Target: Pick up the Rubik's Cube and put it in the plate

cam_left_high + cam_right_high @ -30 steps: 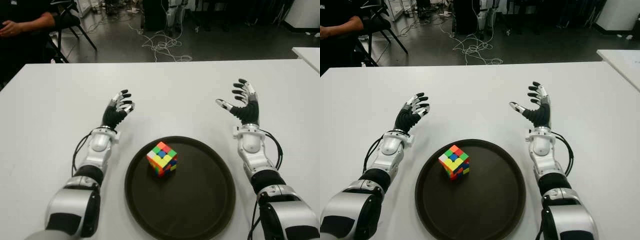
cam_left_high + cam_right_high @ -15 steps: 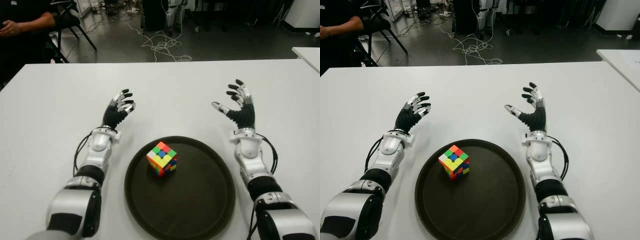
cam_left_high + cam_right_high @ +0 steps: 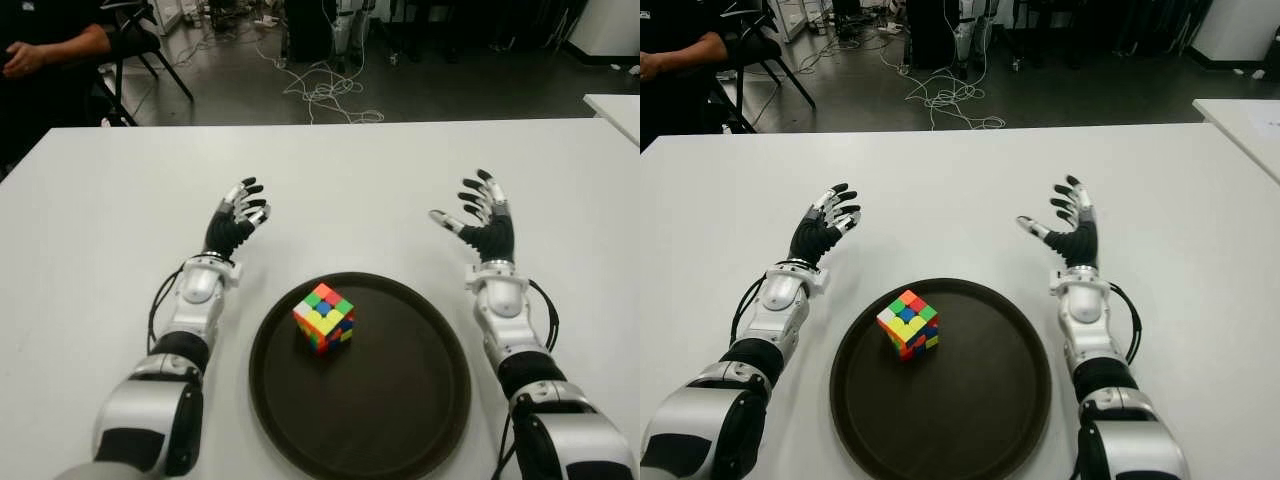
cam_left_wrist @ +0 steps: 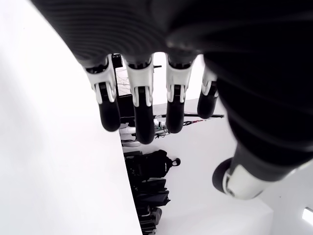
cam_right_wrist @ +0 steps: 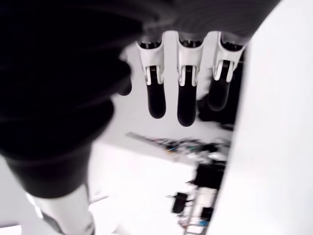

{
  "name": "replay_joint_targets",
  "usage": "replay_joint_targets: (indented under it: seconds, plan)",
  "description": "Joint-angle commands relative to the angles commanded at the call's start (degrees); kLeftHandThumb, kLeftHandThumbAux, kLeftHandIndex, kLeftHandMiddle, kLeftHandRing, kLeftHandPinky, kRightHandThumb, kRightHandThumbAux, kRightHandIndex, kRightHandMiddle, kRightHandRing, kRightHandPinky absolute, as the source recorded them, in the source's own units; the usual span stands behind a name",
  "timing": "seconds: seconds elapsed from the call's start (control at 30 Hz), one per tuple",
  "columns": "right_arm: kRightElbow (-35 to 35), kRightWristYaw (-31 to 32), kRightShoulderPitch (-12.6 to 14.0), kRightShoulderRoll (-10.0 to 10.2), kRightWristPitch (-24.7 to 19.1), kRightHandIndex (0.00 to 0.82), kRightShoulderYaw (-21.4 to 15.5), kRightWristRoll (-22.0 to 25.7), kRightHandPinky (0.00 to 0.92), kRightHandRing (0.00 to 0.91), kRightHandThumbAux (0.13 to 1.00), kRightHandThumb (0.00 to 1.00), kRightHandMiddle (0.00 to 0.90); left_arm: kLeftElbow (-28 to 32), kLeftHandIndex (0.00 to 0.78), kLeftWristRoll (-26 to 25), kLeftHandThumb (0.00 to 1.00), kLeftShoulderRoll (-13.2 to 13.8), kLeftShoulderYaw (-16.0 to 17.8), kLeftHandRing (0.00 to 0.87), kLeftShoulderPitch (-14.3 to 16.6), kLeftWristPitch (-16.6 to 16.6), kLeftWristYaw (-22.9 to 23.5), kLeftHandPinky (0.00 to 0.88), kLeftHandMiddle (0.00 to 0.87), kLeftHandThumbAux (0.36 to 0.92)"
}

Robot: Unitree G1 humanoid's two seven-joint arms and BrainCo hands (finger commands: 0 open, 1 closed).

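The Rubik's Cube (image 3: 324, 317) sits inside the round dark plate (image 3: 400, 400), toward its left part. No hand touches it. My left hand (image 3: 238, 213) is over the white table beyond the plate's left rim, fingers spread and holding nothing. My right hand (image 3: 480, 212) is raised beyond the plate's right rim, fingers spread with the thumb out, also holding nothing. Each wrist view shows its own fingers (image 4: 139, 110) (image 5: 181, 95) extended with nothing between them.
The white table (image 3: 340, 180) stretches beyond the hands to its far edge. A seated person (image 3: 45, 45) is at the far left, beside a chair. Cables lie on the floor behind. Another white table's corner (image 3: 615, 105) shows at the right.
My right hand drifted a little, first toward the left and then back to the right and slightly nearer. The cube, plate and left hand stayed put.
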State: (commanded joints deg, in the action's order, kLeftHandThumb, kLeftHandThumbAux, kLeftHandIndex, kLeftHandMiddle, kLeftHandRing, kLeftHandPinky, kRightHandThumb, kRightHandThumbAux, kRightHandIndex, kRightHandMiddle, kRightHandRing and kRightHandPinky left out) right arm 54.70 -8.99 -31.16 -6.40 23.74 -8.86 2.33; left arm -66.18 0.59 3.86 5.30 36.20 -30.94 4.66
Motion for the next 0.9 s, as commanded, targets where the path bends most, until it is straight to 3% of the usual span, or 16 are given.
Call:
replay_joint_targets:
  seconds: [0.3, 0.63, 0.9]
  plan:
    - [-1.8, 0.4, -0.9, 0.0, -8.3, 0.123, -1.2, 1.5, 0.231, 0.215, 0.879, 0.026, 0.21, 0.6, 0.116, -1.3, 0.172, -0.1, 1.1, 0.195, 0.3, 4.4, 0.2, 0.21, 0.179, 0.736]
    - [-4.3, 0.0, -0.4, 0.1, -11.8, 0.138, -0.8, 0.8, 0.197, 0.201, 0.883, 0.041, 0.216, 1.9, 0.113, -2.2, 0.22, -0.1, 1.5, 0.199, 0.4, 7.8, 0.9, 0.223, 0.177, 0.751]
    - [-4.8, 0.3, -0.4, 0.0, -12.6, 0.143, -0.7, 0.6, 0.23, 0.213, 0.902, 0.047, 0.222, 2.6, 0.114, -2.3, 0.255, 0.0, 1.5, 0.196, 0.3, 8.6, 1.3, 0.219, 0.176, 0.767]
